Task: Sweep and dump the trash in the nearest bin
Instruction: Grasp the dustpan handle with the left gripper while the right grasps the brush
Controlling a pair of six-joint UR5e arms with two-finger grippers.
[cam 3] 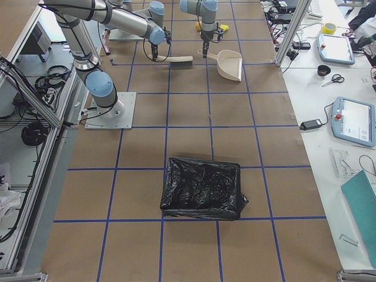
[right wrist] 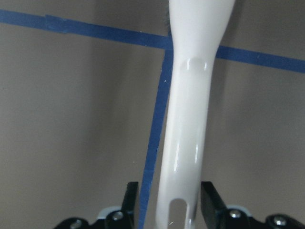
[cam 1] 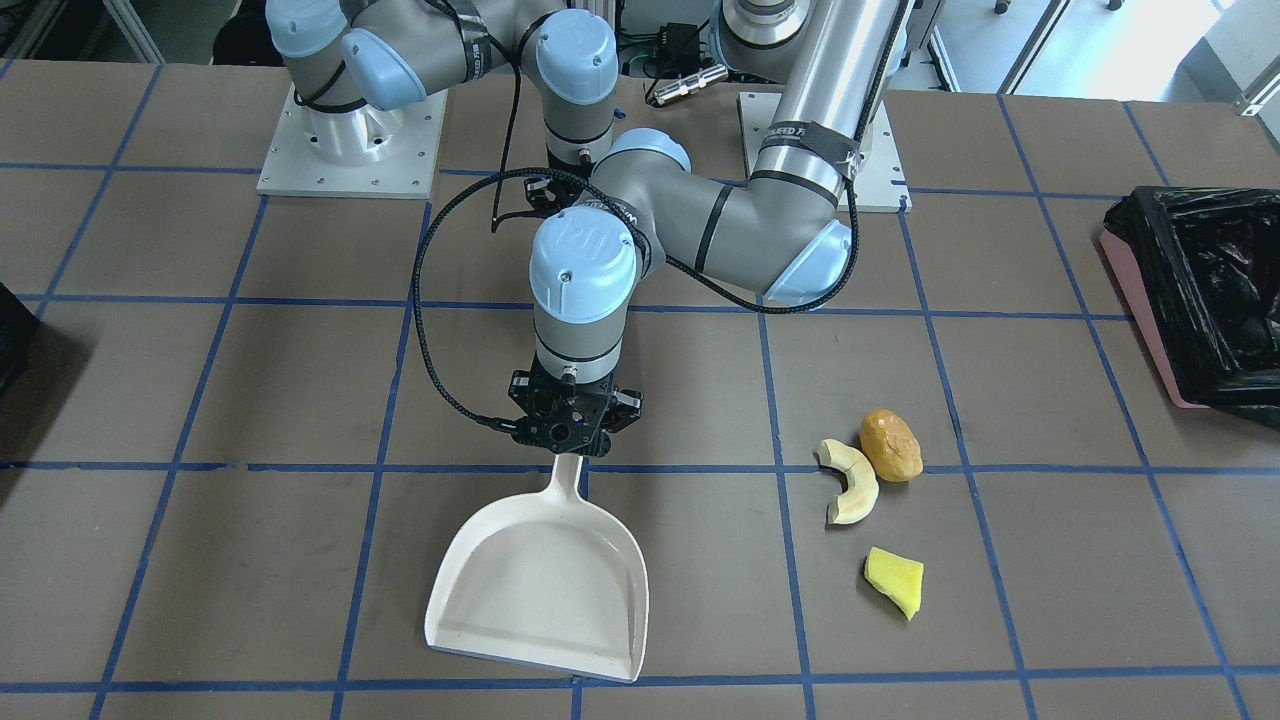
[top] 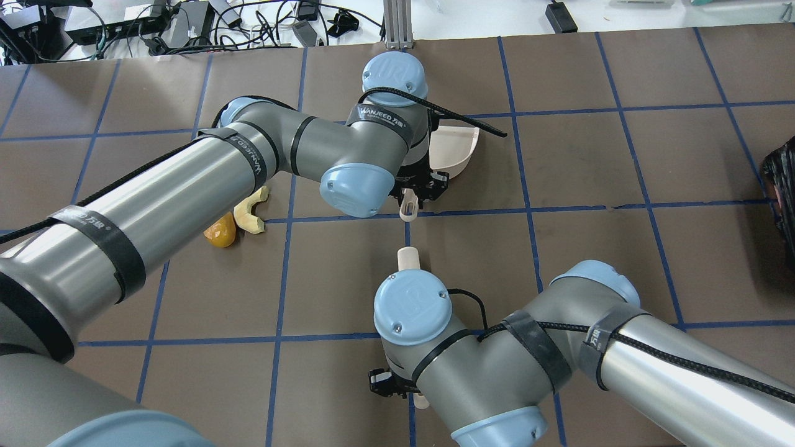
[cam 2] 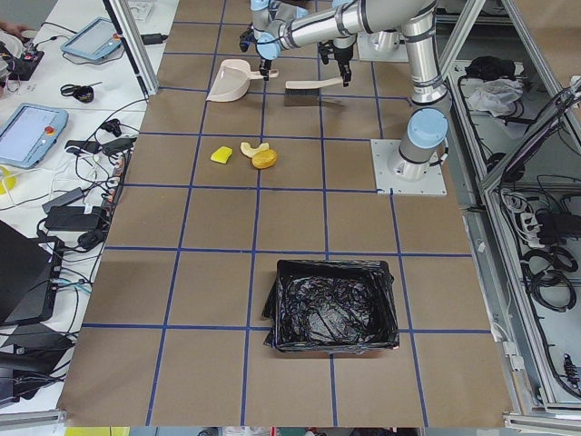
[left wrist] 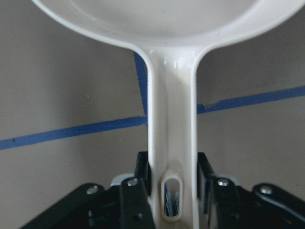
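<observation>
Your left tool (left wrist: pixel 172 167) clamps the cream plastic dustpan (cam 1: pixel 540 575) by its handle for scooping; your right tool (right wrist: pixel 170 191) loosely straddles the white brush handle (right wrist: pixel 190 119).

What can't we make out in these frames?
Yellow wedge: overhead view, hidden under the left arm.
Brush bristles: front-facing view, behind the left arm; overhead view, under the right arm; side views, too small.
Bin: front-facing view, cut off by the right edge.
Right gripper hold on the brush: right wrist view, fingers cut off by the bottom edge.
</observation>
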